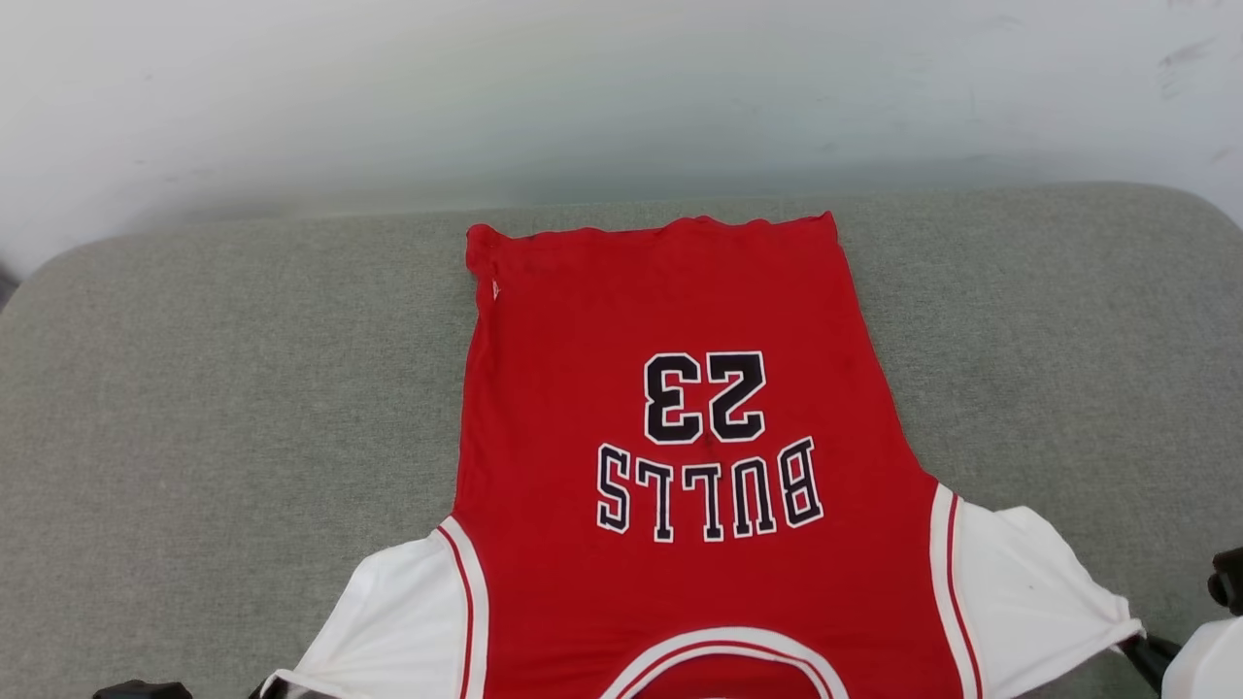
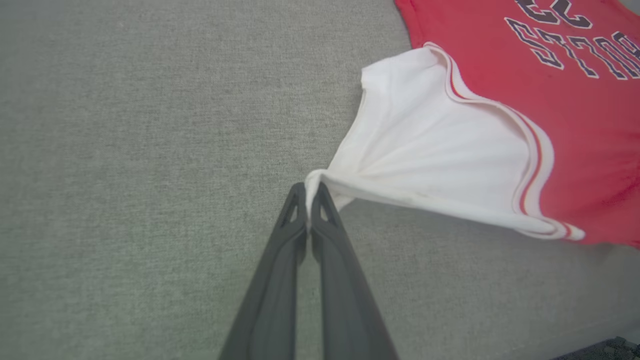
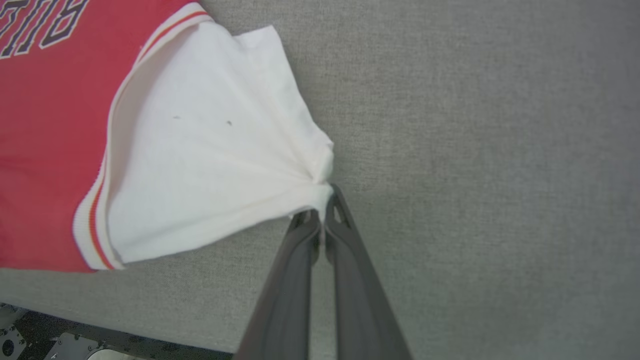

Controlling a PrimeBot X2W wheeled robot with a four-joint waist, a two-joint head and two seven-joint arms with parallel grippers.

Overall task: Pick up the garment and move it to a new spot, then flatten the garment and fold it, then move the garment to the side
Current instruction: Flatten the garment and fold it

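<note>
Gripping shirt by both sleeve tips. My left fingers pinched shut on white left sleeve, right fingers pinched shut on right sleeve. Shirt spread front-up on grey counter, centre of head view; hem at 12 o'clock, collar at 6 o'clock, sleeves at 7 and 5.

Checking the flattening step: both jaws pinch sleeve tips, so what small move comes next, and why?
Probably lower both sleeve tips onto the grey surface, keeping outward tension: the garment lies flat, but left sleeve and right sleeve fan into creases toward the shut jaws.
</note>
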